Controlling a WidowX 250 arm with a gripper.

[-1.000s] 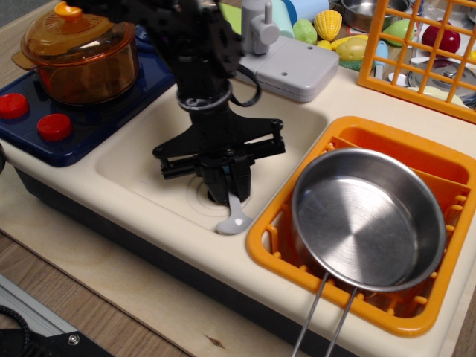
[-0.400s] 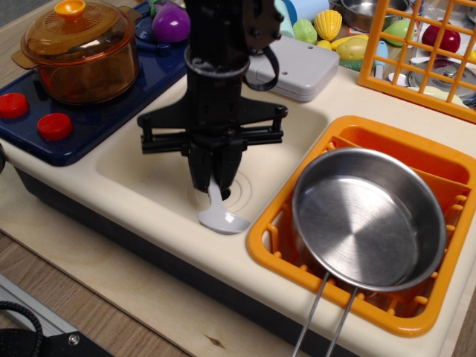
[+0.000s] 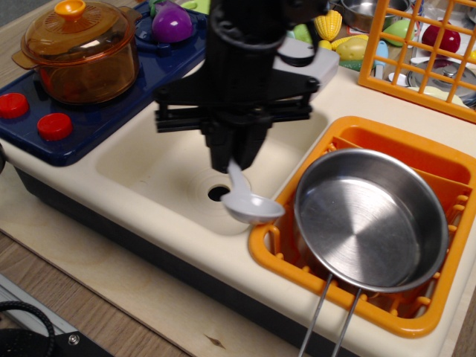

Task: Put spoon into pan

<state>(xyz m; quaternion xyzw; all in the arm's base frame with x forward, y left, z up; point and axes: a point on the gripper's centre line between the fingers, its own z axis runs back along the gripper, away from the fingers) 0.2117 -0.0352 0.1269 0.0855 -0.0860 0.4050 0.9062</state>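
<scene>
My black gripper (image 3: 235,158) hangs over the right part of the cream toy sink (image 3: 149,167) and is shut on the handle of the light-grey spoon (image 3: 251,206). The spoon hangs down with its bowl above the sink's right rim, just left of the orange dish rack (image 3: 439,167). The shiny steel pan (image 3: 370,219) sits tilted in that rack, its two-wire handle (image 3: 327,320) pointing toward the front edge. The spoon bowl is a short way left of the pan's rim and does not touch it. The spoon's handle end is hidden in the fingers.
An amber lidded pot (image 3: 78,50) stands on the blue toy stove (image 3: 111,104) at back left, with red knobs (image 3: 36,116). A purple toy eggplant (image 3: 172,24), toy vegetables (image 3: 327,26) and an orange wire basket (image 3: 424,44) line the back. The sink drain (image 3: 218,193) is uncovered.
My gripper has risen out of the sink and moved right with the spoon, which has come off the sink floor and now hangs near the rack's left edge.
</scene>
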